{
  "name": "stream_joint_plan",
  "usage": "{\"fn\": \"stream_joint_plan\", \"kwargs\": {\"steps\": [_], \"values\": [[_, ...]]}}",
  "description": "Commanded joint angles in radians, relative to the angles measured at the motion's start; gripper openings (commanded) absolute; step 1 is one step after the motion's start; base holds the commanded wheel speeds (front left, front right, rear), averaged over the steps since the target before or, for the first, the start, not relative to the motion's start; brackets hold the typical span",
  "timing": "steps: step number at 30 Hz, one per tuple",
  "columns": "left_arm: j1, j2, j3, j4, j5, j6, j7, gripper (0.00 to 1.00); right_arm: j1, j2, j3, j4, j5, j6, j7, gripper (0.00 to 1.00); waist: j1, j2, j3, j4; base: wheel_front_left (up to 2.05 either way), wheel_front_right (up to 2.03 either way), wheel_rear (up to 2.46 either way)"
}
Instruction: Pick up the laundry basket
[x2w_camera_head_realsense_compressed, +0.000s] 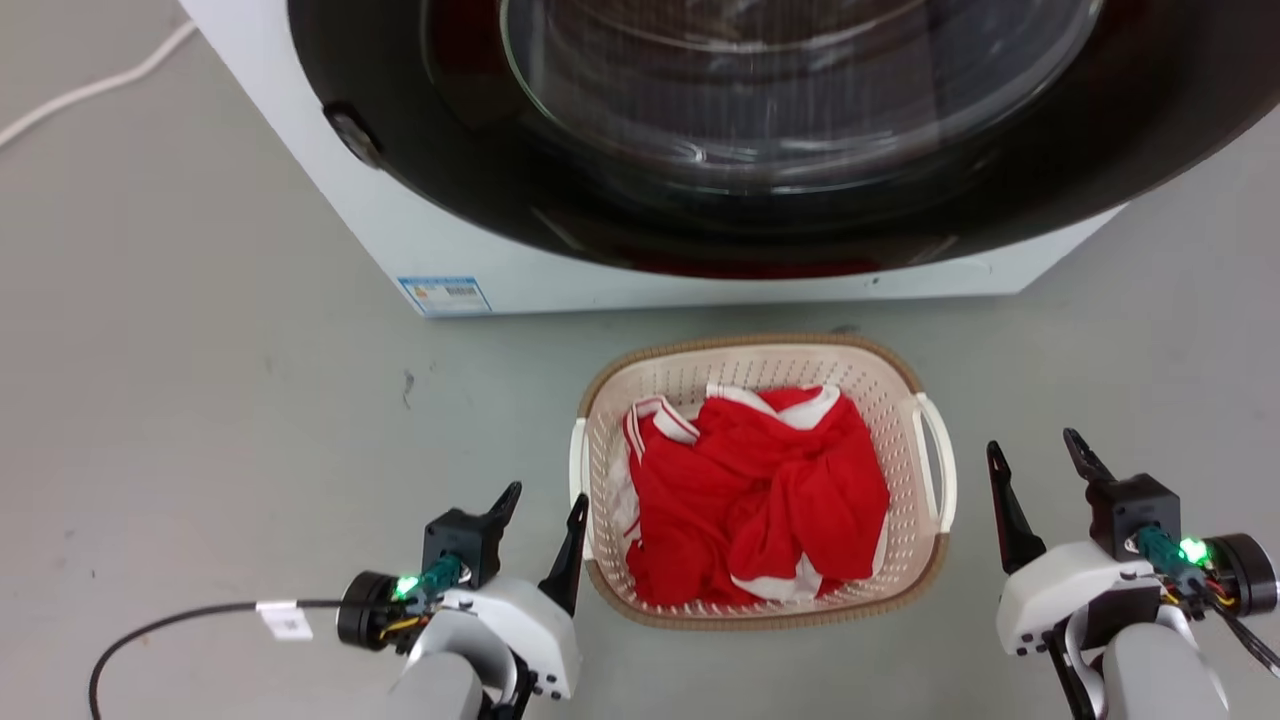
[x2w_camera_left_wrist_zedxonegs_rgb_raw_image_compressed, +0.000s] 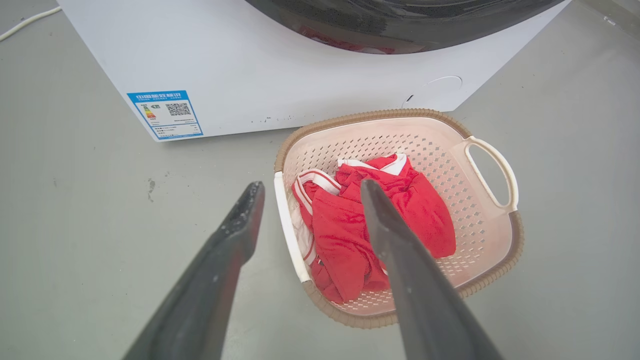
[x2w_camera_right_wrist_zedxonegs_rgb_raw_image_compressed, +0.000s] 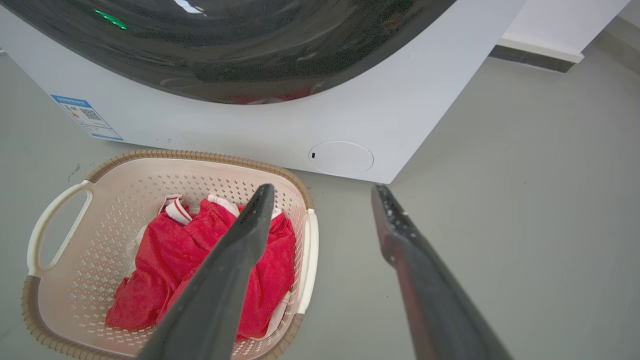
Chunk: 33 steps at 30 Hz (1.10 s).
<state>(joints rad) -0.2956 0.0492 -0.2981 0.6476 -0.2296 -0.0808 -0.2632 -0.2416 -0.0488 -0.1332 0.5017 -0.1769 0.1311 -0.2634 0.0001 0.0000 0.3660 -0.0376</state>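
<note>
We judge the laundry basket (x2w_camera_head_realsense_compressed: 690, 380) to be light and fairly stiff. It is thin perforated plastic carrying only a crumpled red garment (x2w_camera_head_realsense_compressed: 770, 490). Its smooth walls would probably flex and slip under a pinch. The better holds are the two white loops, the left handle (x2w_camera_head_realsense_compressed: 577, 470) and the right handle (x2w_camera_head_realsense_compressed: 940, 460). With one in each hand it should rise level and the cloth stay inside.

The basket stands on the floor (x2w_camera_head_realsense_compressed: 200, 400), just on the near side of the washer (x2w_camera_head_realsense_compressed: 560, 270), between our two hands. Our left hand (x2w_camera_head_realsense_compressed: 546, 495) sits just beside the basket's near-left corner. Its inner finger is almost at the left handle, and its fingers are parted and hold nothing. Our right hand (x2w_camera_head_realsense_compressed: 1032, 442) is a little to the right of the right handle, spread just as wide and also empty. In each wrist view the nearer handle lies between that hand's two fingers.
</note>
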Motion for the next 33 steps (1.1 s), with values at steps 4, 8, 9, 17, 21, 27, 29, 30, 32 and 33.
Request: {"fn": "stream_joint_plan", "kwargs": {"steps": [4,8,9,17,21,27,29,30,32,33], "values": [[-0.076,0.002,-0.027,0.053,-0.013,-0.005,-0.002,1.00,-0.076,-0.003,-0.013,0.072,-0.030,-0.001,-0.002,1.00,-0.0001,0.0000,0.105,-0.003,0.00,0.00,0.00],[-0.133,0.002,-0.045,0.098,-0.026,-0.001,-0.002,1.00,-0.131,-0.003,-0.021,0.136,-0.044,-0.001,-0.002,1.00,-0.0001,0.0000,0.166,-0.004,0.00,0.00,0.00],[-0.143,0.002,-0.049,0.109,-0.029,-0.001,-0.002,1.00,-0.145,-0.004,-0.022,0.153,-0.045,-0.001,-0.002,1.00,-0.0001,0.0000,0.180,-0.005,0.00,0.00,0.00],[-0.239,0.002,-0.077,0.170,-0.047,0.008,-0.002,1.00,-0.250,-0.017,-0.040,0.268,-0.060,-0.001,-0.002,1.00,-0.0001,0.0000,0.299,0.001,0.00,0.00,0.00],[-0.271,0.002,-0.091,0.178,-0.048,0.012,-0.002,1.00,-0.294,-0.017,-0.048,0.318,-0.063,-0.001,-0.002,1.00,-0.0001,0.0000,0.350,0.001,0.00,0.00,0.00],[-0.298,0.002,-0.098,0.180,-0.048,0.018,-0.002,1.00,-0.346,-0.019,-0.065,0.377,-0.071,-0.001,-0.002,1.00,-0.0001,0.0000,0.403,0.000,0.00,0.00,0.00],[-0.306,0.002,-0.101,0.182,-0.046,0.020,-0.002,1.00,-0.359,-0.019,-0.067,0.394,-0.073,-0.001,-0.002,1.00,-0.0001,0.0000,0.415,0.001,0.00,0.00,0.00],[-0.310,0.002,-0.101,0.181,-0.045,0.020,-0.003,1.00,-0.366,-0.019,-0.065,0.399,-0.076,-0.001,-0.002,1.00,-0.0001,0.0000,0.422,0.002,0.00,0.00,0.00],[-0.314,0.002,-0.101,0.179,-0.041,0.020,-0.002,1.00,-0.379,-0.018,-0.061,0.411,-0.078,-0.001,-0.002,1.00,-0.0001,0.0000,0.433,0.002,0.00,0.00,0.00],[-0.316,0.002,-0.102,0.178,-0.040,0.021,-0.002,1.00,-0.384,-0.018,-0.060,0.417,-0.080,-0.001,-0.002,1.00,-0.0001,0.0000,0.440,0.003,0.00,0.00,0.00]]}}
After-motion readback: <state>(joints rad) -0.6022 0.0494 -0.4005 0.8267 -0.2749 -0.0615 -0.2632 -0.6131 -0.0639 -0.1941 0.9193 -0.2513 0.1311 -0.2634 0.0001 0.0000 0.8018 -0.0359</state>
